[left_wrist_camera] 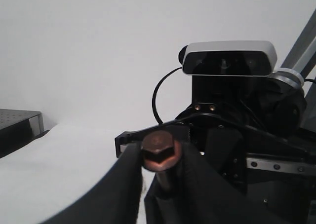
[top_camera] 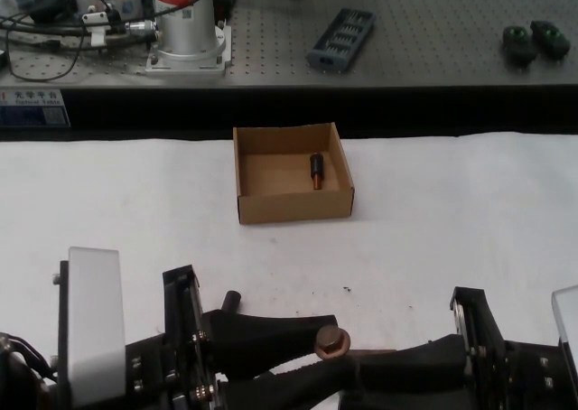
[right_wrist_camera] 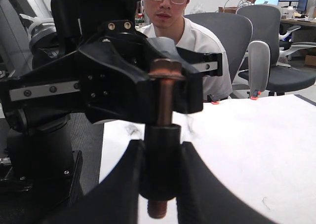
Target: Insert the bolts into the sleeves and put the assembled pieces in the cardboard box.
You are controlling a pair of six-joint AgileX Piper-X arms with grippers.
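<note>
Left claw (left_wrist_camera: pixel 157 160) is clenched on the hex head of a copper-coloured metal bolt (right_wrist_camera: pixel 165 103). Right claw (right_wrist_camera: pixel 162 161) grips a black cylindrical sleeve (right_wrist_camera: pixel 162 135). They are held opposed so the shank passes through, and its tip pokes out the far end. Both sit over the white tabletop (top_camera: pixel 452 211), well apart from the brown cardboard box (top_camera: pixel 293 207). Count: one bolt and one sleeve in hand, one assembled piece (top_camera: pixel 317 172) in the one box.

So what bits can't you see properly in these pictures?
- Bolt: part of it is hidden inside the sleeve, right wrist view.
- Left gripper: finger bases cut off by the bottom edge, left wrist view.
- Piece in the box: too small for detail, high view.
- Box floor near the front: hidden by its front wall, high view.
</note>
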